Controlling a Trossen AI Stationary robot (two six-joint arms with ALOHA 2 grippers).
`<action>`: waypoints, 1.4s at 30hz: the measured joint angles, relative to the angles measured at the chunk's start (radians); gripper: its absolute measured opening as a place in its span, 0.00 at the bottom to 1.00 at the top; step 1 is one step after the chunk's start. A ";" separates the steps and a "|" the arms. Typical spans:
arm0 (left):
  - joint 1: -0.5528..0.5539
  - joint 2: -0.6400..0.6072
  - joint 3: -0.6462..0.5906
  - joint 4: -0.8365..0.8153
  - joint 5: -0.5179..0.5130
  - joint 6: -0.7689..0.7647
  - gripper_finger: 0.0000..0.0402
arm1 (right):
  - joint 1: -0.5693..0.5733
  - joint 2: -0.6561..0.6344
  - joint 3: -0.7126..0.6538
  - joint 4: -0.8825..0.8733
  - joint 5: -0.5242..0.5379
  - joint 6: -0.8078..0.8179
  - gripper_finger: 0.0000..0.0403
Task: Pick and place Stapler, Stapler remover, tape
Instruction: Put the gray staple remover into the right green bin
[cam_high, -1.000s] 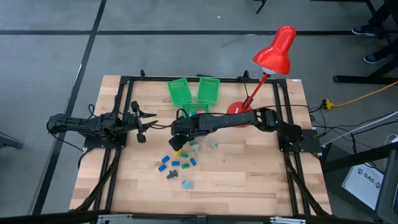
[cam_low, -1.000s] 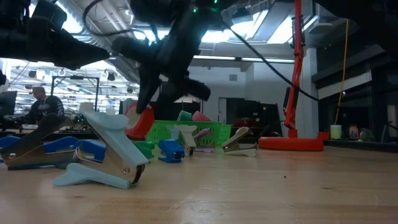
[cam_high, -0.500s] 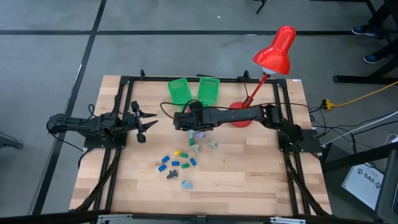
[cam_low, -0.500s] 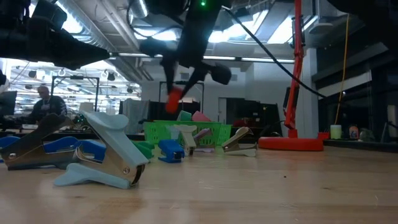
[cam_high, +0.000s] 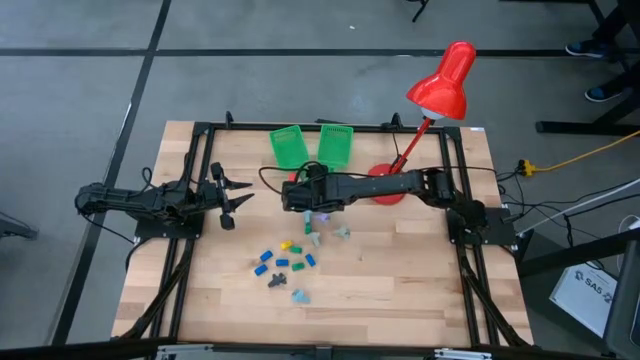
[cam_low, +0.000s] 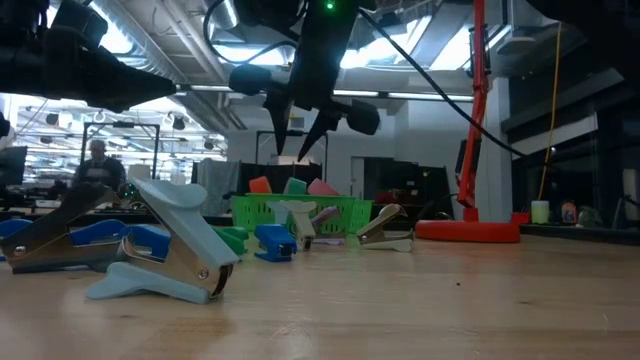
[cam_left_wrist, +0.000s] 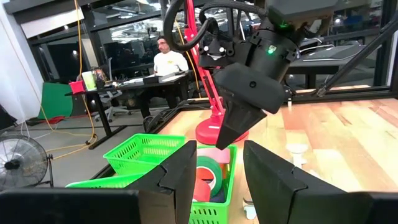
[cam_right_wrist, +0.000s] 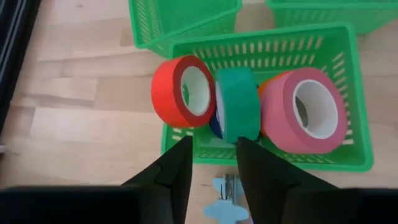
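Observation:
My right gripper (cam_right_wrist: 213, 152) hangs open above a small green basket (cam_right_wrist: 348, 74) and touches nothing. In the low view its fingers (cam_low: 295, 140) point down over the same basket (cam_low: 300, 212). The basket holds tape rolls standing on edge: red (cam_right_wrist: 183, 90), green (cam_right_wrist: 239, 102) and pink (cam_right_wrist: 308, 112), with a blue one mostly hidden behind the green. The red roll stands at the basket's end, against the green roll. Small staplers (cam_high: 285, 255) and grey-teal staple removers (cam_high: 340, 232) lie on the table. My left gripper (cam_high: 232, 200) waits open at the table's left.
Two more green baskets (cam_high: 290, 147) (cam_high: 335, 145) lie near the far edge. A red desk lamp (cam_high: 440, 85) stands on its base (cam_high: 385, 187) at the far right. Close to the low camera lie a staple remover (cam_low: 165, 250) and a blue stapler (cam_low: 60, 240). A person sits beyond the table.
My right gripper rose from the pile of small items and moved toward the far edge with a red tape roll in its fingers. It stopped over the small basket and opened. The red roll dropped and now stands in the basket beside the other rolls.

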 joint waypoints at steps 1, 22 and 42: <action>0.000 0.000 0.000 0.000 0.000 0.000 0.32 | 0.000 0.000 0.000 0.001 -0.008 -0.003 0.31; 0.000 0.000 0.000 0.000 0.000 0.000 0.32 | 0.006 0.001 0.000 -0.008 -0.288 -0.104 0.30; 0.000 0.000 0.000 0.000 0.000 0.000 0.32 | 0.000 0.002 0.000 -0.031 -0.284 -0.101 0.30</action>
